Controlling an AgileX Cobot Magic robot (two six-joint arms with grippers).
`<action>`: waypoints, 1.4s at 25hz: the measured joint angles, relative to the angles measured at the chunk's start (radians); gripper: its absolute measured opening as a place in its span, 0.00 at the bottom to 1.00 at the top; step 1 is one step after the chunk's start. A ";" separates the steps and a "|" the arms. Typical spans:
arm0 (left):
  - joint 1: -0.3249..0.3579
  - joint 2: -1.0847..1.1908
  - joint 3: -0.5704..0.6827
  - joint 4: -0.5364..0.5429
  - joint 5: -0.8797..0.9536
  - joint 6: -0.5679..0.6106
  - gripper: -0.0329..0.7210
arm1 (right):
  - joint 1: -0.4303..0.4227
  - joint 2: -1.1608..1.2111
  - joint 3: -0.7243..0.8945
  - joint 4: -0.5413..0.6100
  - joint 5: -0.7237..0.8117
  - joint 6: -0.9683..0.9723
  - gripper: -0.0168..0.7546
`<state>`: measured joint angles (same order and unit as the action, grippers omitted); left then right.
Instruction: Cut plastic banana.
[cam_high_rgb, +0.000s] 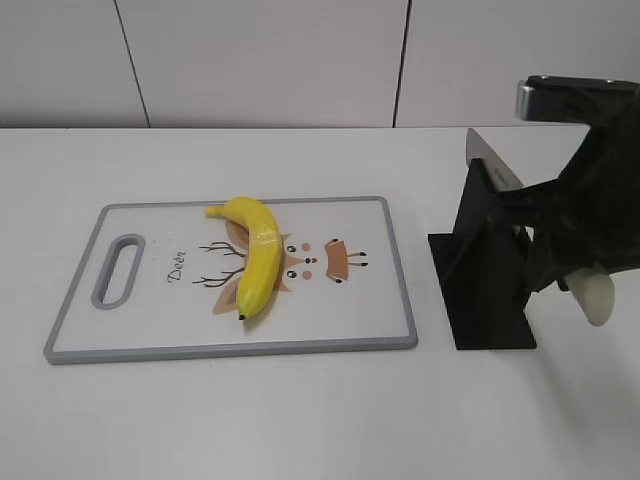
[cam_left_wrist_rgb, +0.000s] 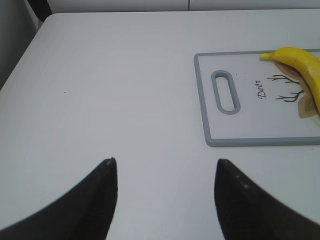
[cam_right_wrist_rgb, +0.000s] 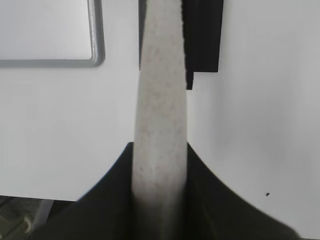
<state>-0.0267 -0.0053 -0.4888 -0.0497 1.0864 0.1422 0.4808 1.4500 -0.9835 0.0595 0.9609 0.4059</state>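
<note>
The plastic banana (cam_high_rgb: 255, 258) lies whole on the grey-rimmed cutting board (cam_high_rgb: 230, 348), curved, with dark tips; it also shows at the right edge of the left wrist view (cam_left_wrist_rgb: 300, 62). My right gripper (cam_right_wrist_rgb: 160, 146) is shut on the cream handle of a knife (cam_right_wrist_rgb: 160, 90). The knife's blade (cam_high_rgb: 490, 160) still rests in the black stand (cam_high_rgb: 485, 290), right of the board. My right gripper (cam_high_rgb: 560, 245) sits at the far right of the exterior view. My left gripper (cam_left_wrist_rgb: 165, 162) is open and empty above bare table, left of the board (cam_left_wrist_rgb: 200, 100).
The board has a handle slot (cam_high_rgb: 118, 270) at its left end and a deer drawing in the middle. The black stand's base (cam_right_wrist_rgb: 202, 35) sits just right of the board's corner (cam_right_wrist_rgb: 97, 57). The white table ends near a wall behind.
</note>
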 joint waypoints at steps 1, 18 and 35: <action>0.000 0.000 0.000 0.000 0.000 0.000 0.81 | 0.000 -0.009 0.000 -0.004 0.000 0.001 0.24; 0.000 0.000 0.000 0.000 0.000 0.000 0.81 | 0.001 -0.095 -0.159 -0.112 0.081 0.018 0.24; 0.000 0.333 -0.092 -0.149 -0.244 0.155 0.81 | 0.002 0.082 -0.445 -0.084 0.123 -0.515 0.24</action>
<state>-0.0267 0.3281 -0.5809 -0.1989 0.8425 0.2977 0.4827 1.5318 -1.4287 -0.0241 1.0835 -0.1095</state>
